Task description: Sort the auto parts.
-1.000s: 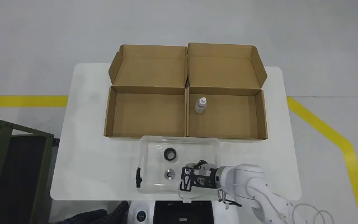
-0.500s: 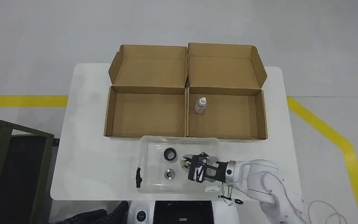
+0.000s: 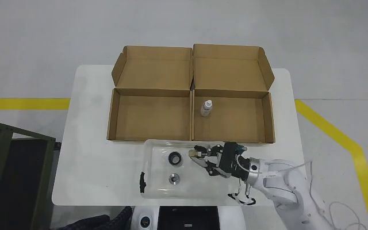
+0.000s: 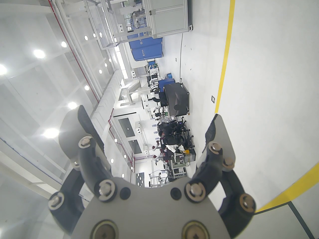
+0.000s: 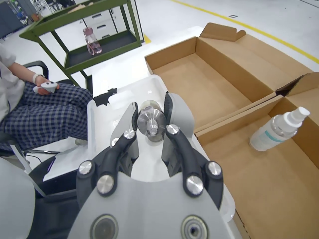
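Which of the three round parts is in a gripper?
The silver stepped part, clamped in the right gripper; the black ring and the other silver part lie loose in the clear tray.

- Left open brown cardboard box: bare floor, open from above.
- Right open brown cardboard box: a small clear spray bottle stands near the shared wall; the remaining floor is bare.
- Clear plastic tray: a black ring and a silver disc occupy the left half. The right gripper, clamped on a silver round metal part, occupies the middle.
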